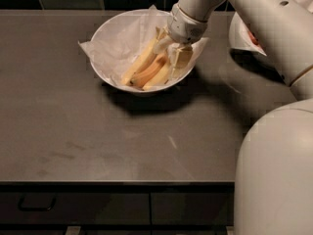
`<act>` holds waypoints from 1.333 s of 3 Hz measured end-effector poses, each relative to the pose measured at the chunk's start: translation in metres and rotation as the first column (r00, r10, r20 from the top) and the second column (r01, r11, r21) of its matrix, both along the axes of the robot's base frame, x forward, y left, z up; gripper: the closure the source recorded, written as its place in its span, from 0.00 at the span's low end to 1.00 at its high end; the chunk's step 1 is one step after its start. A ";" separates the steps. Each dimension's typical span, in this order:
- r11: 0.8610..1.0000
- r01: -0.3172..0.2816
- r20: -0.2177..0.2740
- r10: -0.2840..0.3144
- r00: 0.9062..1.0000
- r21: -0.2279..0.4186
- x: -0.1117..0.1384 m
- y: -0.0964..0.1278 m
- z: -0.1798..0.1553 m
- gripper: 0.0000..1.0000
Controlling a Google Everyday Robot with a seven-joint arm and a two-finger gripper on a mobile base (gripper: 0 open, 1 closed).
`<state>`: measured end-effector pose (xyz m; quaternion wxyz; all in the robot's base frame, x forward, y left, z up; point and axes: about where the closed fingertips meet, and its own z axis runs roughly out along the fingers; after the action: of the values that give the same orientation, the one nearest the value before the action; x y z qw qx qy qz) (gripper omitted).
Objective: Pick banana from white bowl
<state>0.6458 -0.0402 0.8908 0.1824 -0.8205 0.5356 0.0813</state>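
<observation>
The white bowl (110,33), lined with crinkled white paper, stands at the back middle of the dark table. Three bananas lie in it side by side. The long yellow banana (139,62) is the left one and runs from the bowl's front left up towards the gripper. A shorter orange-tinted banana (152,71) lies in the middle and a paler one (164,76) on the right. My gripper (172,48) is down inside the bowl at the bananas' upper right ends and hides their tips.
A second white bowl (237,35) with red fruit stands at the back right, partly behind my arm. My arm (264,28) reaches in from the right and my white body (276,170) fills the lower right. A dark tiled wall runs along the back.
</observation>
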 end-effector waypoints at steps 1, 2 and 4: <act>1.000 0.006 -0.010 -0.006 1.000 -0.005 0.005 -0.004 -0.008 0.37; 1.000 0.014 -0.015 -0.014 1.000 -0.007 0.009 -0.008 -0.014 0.39; 0.999 0.026 0.013 -0.026 1.000 -0.025 0.012 -0.011 -0.001 0.36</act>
<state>0.6580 -0.0516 0.8897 0.1763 -0.8163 0.5459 0.0669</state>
